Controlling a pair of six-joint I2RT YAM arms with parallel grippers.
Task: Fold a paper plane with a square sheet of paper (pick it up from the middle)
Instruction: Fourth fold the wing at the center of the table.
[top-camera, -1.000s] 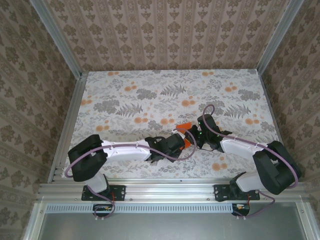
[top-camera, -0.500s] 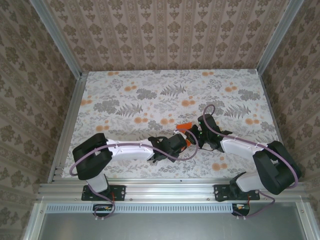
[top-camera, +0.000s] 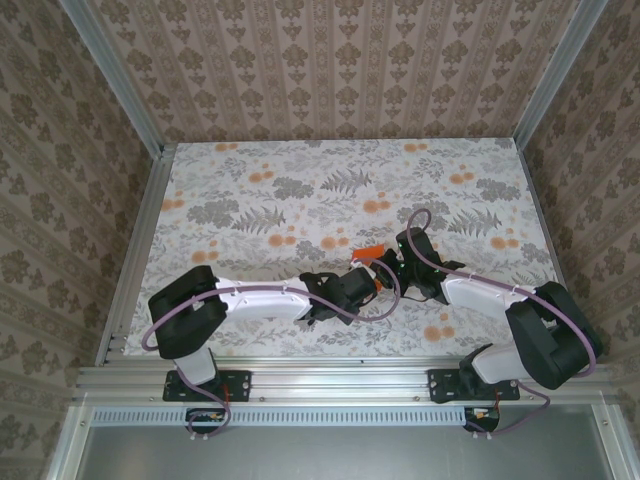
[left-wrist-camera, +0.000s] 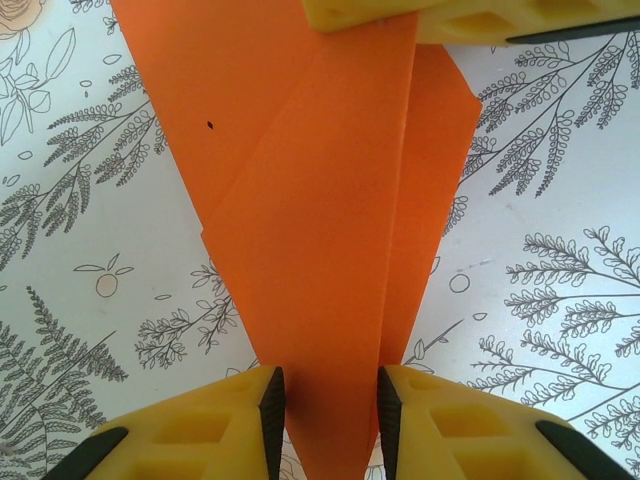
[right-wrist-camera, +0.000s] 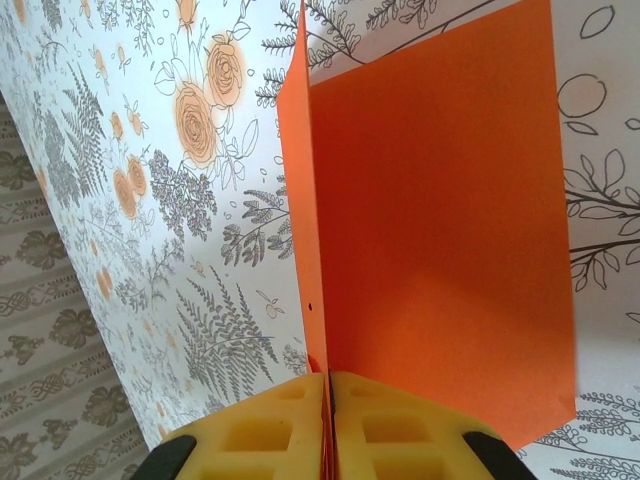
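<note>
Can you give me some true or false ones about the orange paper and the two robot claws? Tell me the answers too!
1. The sheet of paper is orange. True.
2. The right claw is pinched shut on the paper. True.
3. The paper lies flat and unfolded. False: it is folded, with creases and layered flaps.
4. The left claw is far from the paper. False: its fingers sit on either side of the paper's narrow end, with a gap between them.
5. The table is plain white. False: it has flowers and ferns printed on it.
</note>
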